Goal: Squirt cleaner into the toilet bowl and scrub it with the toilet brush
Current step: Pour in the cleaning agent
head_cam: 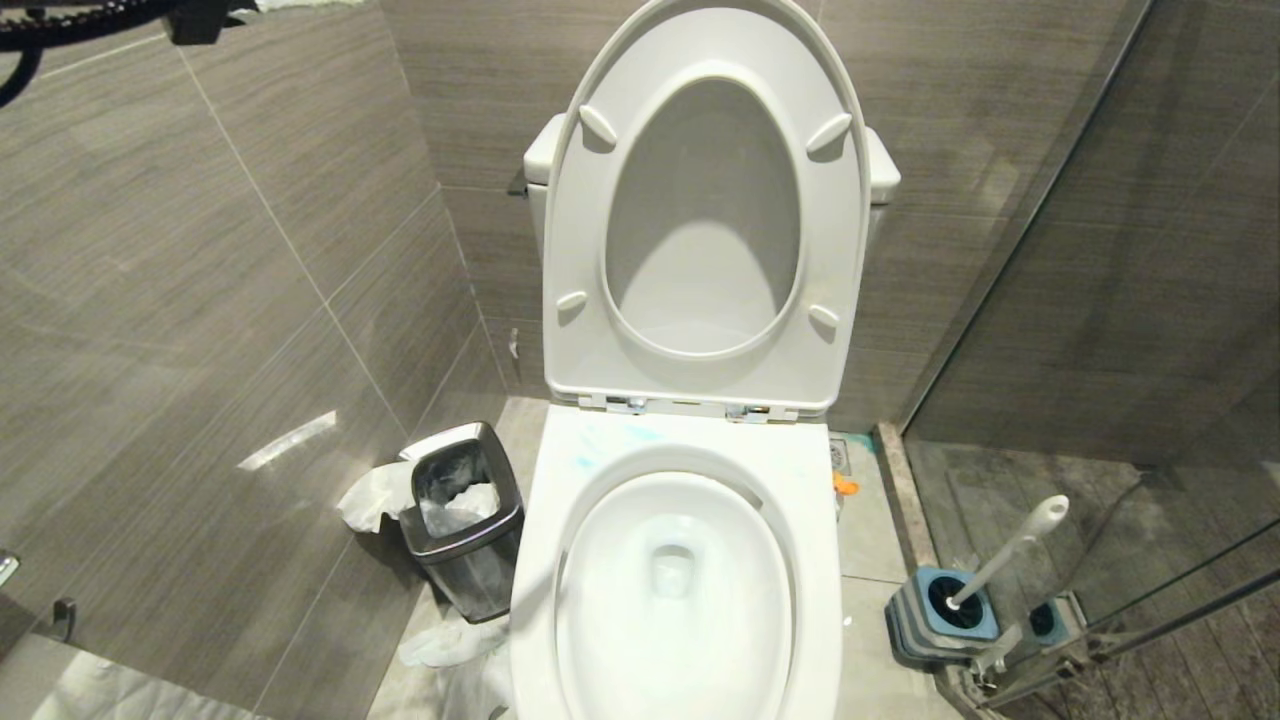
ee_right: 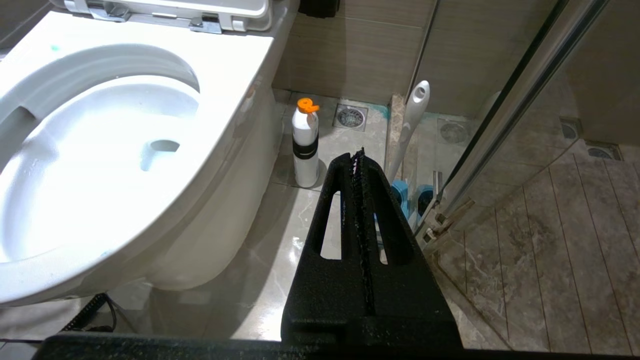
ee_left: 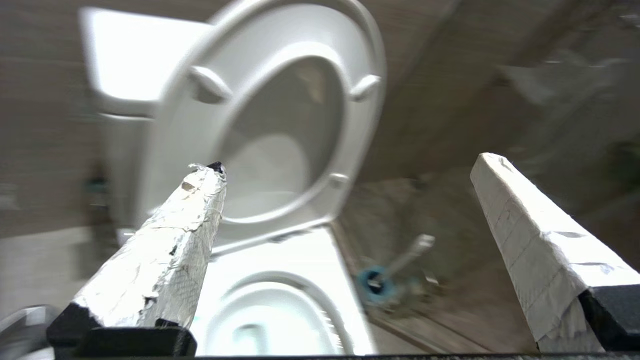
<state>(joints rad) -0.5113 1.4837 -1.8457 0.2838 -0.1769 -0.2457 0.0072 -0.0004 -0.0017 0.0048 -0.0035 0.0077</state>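
Observation:
The toilet bowl (head_cam: 545, 540) stands in the middle with its seat and lid (head_cam: 700, 385) raised. Pale blue-green streaks of cleaner (head_cam: 612, 440) mark the rim behind the basin. To the right of the bowl, the toilet brush (head_cam: 1010, 548) leans in its blue-and-grey base (head_cam: 945, 618) on the floor. A white bottle with an orange cap (ee_right: 305, 145) stands on the floor beside the bowl. My left gripper (ee_left: 350, 165) is open and empty, pointing nearly level, with the brush (ee_left: 407, 257) showing between its fingers. My right gripper (ee_right: 359, 156) is shut and empty, well above the floor, pointing toward the brush handle (ee_right: 415, 115).
A steel waste bin (head_cam: 465, 520) with a white liner stands left of the bowl, crumpled paper (head_cam: 450, 645) on the floor by it. A glass shower door (head_cam: 1100, 300) closes off the right side just behind the brush. Tiled walls stand close on the left and behind.

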